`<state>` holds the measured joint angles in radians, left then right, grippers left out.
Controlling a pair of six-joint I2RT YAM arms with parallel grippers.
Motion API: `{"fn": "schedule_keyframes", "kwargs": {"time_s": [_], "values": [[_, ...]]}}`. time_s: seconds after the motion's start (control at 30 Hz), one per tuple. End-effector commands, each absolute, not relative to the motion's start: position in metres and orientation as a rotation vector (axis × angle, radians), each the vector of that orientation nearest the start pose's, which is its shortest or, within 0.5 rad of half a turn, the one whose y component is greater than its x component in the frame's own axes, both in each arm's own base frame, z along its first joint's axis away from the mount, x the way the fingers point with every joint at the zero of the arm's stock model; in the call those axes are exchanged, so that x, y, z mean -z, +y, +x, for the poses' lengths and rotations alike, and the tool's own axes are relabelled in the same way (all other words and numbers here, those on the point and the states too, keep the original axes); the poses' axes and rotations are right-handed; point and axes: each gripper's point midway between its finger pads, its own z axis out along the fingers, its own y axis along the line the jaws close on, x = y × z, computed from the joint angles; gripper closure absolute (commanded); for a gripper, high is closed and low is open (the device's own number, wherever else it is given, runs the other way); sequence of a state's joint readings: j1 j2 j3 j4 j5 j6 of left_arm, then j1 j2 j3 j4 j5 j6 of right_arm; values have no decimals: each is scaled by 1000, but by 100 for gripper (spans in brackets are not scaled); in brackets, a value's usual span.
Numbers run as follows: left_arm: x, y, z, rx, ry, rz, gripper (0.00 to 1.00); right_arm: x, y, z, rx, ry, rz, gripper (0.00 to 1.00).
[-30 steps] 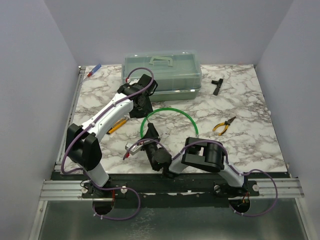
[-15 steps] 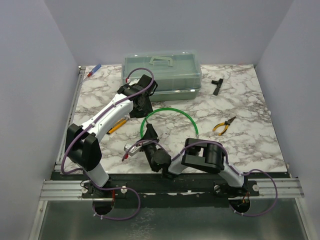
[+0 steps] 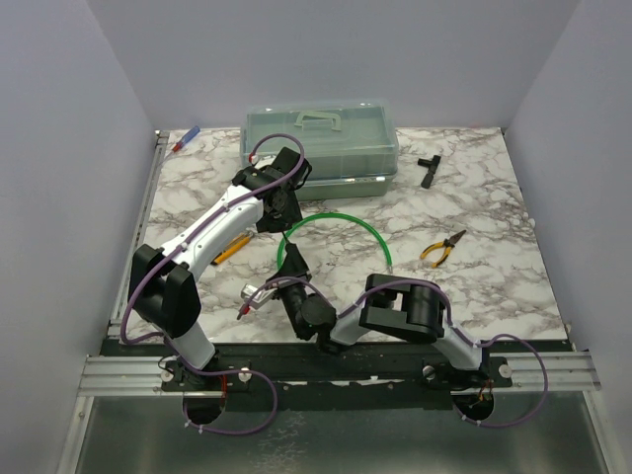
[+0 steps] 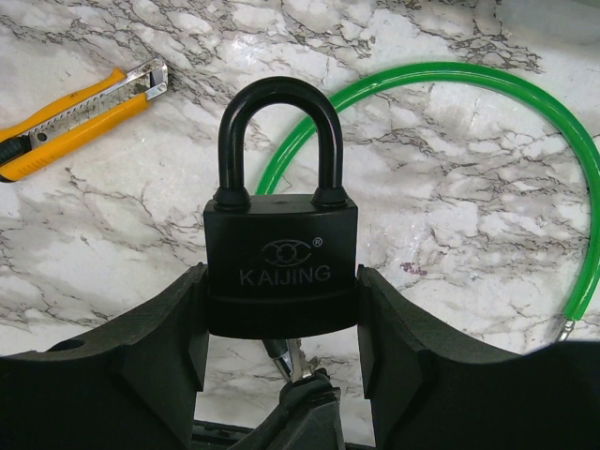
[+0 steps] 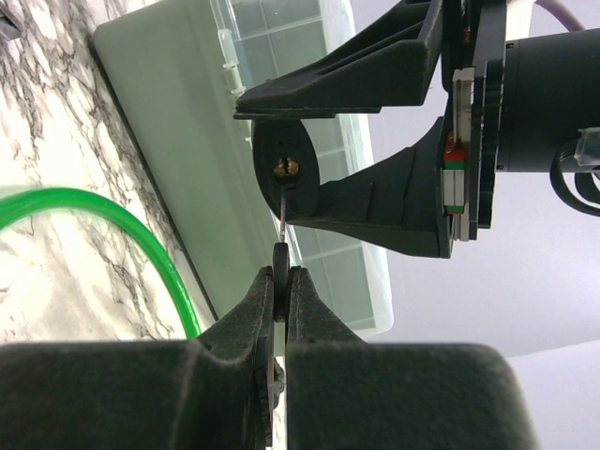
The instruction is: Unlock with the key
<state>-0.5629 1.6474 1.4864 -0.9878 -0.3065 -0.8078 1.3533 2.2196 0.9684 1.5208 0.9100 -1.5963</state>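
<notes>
nearest, from the right wrist: right jaws clenched on the round black head of the key (image 5: 280,270), thin silver blade standing up to the brass keyhole in the underside of the padlock (image 5: 286,169); cannot tell how far in. keyhole visible only here.

from the left wrist instead: left jaws grasping the black padlock body from both sides, shackle upright with both legs seated, blade meeting the lock's bottom edge. behind it, yellow utility knife (image 4: 70,117) to the left and green hose loop (image 4: 487,103) curving right, both flat on the white-and-grey marble worktop (image 4: 441,216).

from above, key too small to make out. farther off, yellow-handled pliers (image 3: 441,247), black t-shaped tool (image 3: 428,170), clear lidded box (image 3: 321,138) at the far edge, blue-and-red pen (image 3: 186,138) in the far left corner. plain pale walls on three sides.

against a second ago: silver red-tipped piece (image 3: 247,298) beside the right arm a little further left and nearer; left arm barely shifted.
</notes>
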Motion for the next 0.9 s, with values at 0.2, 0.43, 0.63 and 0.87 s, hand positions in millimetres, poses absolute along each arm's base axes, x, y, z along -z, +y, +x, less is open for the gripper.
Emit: {"fn": "schedule_keyframes", "kwargs": {"time_s": [0.2, 0.43, 0.63, 0.87], "values": [[-166, -180, 330, 96, 2554, -417, 100, -205, 403, 262, 672, 899, -855, 100], [-168, -180, 330, 101, 2550, -415, 100, -200, 406, 266, 671, 903, -870, 100], [-169, -179, 331, 98, 2543, -417, 100, -195, 409, 267, 672, 904, -889, 100], [-167, -176, 333, 70, 2532, -429, 100, -192, 409, 266, 673, 908, -899, 100]]}}
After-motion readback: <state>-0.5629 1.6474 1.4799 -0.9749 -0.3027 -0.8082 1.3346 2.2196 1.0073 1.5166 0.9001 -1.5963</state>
